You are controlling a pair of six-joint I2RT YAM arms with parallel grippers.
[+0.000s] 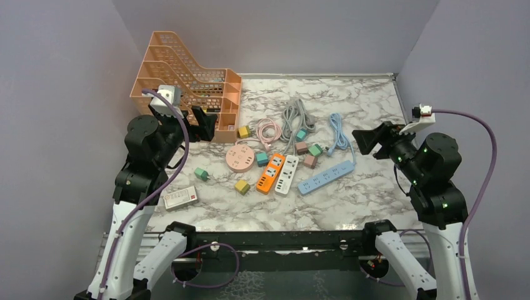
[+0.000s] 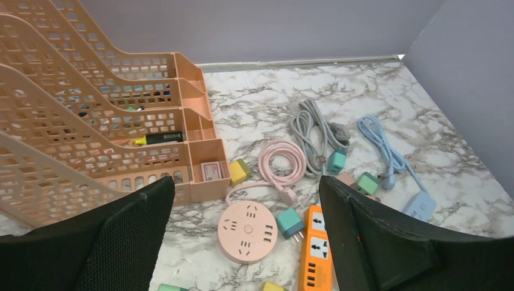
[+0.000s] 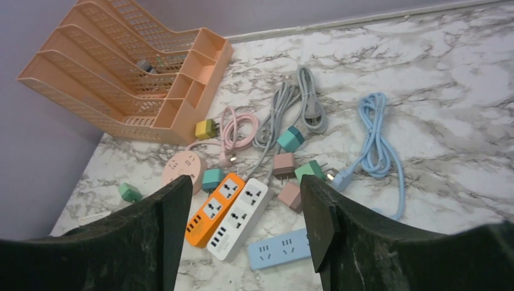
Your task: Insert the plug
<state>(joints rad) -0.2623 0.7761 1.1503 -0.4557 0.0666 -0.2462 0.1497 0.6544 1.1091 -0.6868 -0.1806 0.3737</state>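
Note:
A round pink power strip [image 1: 240, 158], an orange strip [image 1: 270, 172], a white strip [image 1: 287, 174] and a blue strip [image 1: 325, 177] lie mid-table. Several loose coloured plug adapters lie around them, including a teal one [image 1: 262, 159] between the pink and orange strips. My left gripper [image 1: 195, 125] is open and empty, raised at the left. In the left wrist view [image 2: 245, 242] the pink strip [image 2: 247, 231] and the teal plug [image 2: 290, 222] show between its fingers. My right gripper [image 1: 374, 139] is open and empty, raised at the right. In its own view [image 3: 242, 230] the orange [image 3: 215, 209] and white [image 3: 242, 217] strips lie below it.
An orange file rack [image 1: 187, 84] stands at the back left, close to my left gripper. Coiled pink [image 1: 269, 130], grey [image 1: 294, 115] and blue [image 1: 337, 131] cables lie behind the strips. A small white box [image 1: 180, 198] lies near the front left. Purple walls enclose the table.

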